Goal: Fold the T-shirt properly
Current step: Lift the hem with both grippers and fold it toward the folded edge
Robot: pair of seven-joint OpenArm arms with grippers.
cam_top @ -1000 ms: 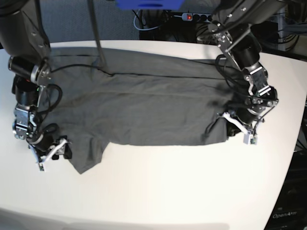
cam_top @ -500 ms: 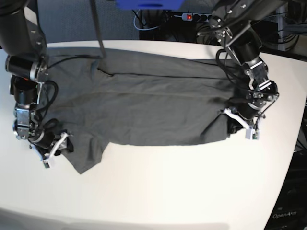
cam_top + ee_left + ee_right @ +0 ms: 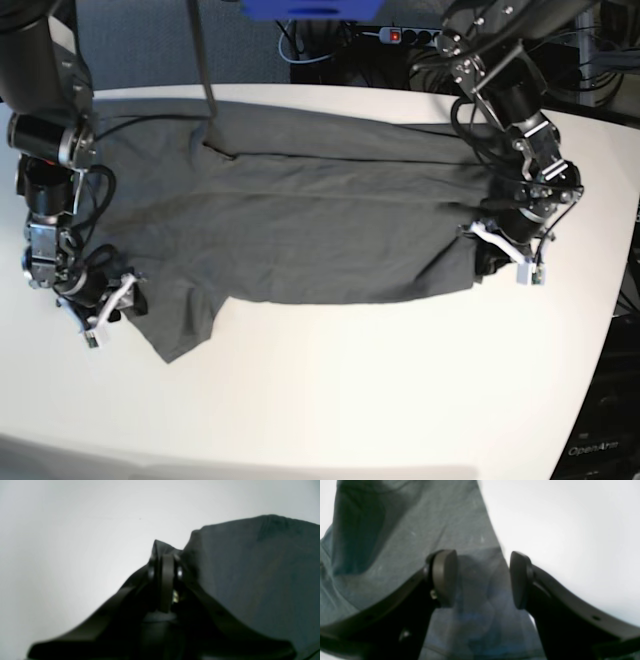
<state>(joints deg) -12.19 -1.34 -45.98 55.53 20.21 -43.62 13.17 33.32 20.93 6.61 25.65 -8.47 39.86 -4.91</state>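
T-shirt (image 3: 300, 215) lies spread across the counter (image 3: 350, 400). Left fingers (image 3: 165, 565) are clenched on its corner edge; right fingers (image 3: 445, 577) stand released over a sleeve edge. Bare counter lies in front.

My work surface is a smooth white table (image 3: 330, 400) with a rounded outline; its far edge runs along the top of the base view and its right edge curves down past my left arm. Directly on it lies a plain dark grey short-sleeved T-shirt (image 3: 300, 220) of thin soft fabric, spread wide and mostly flat across the far half, long side running left to right. One sleeve (image 3: 185, 325) juts toward the near side at the left. The near half of the table is bare white, as both wrist views also show beside the cloth.
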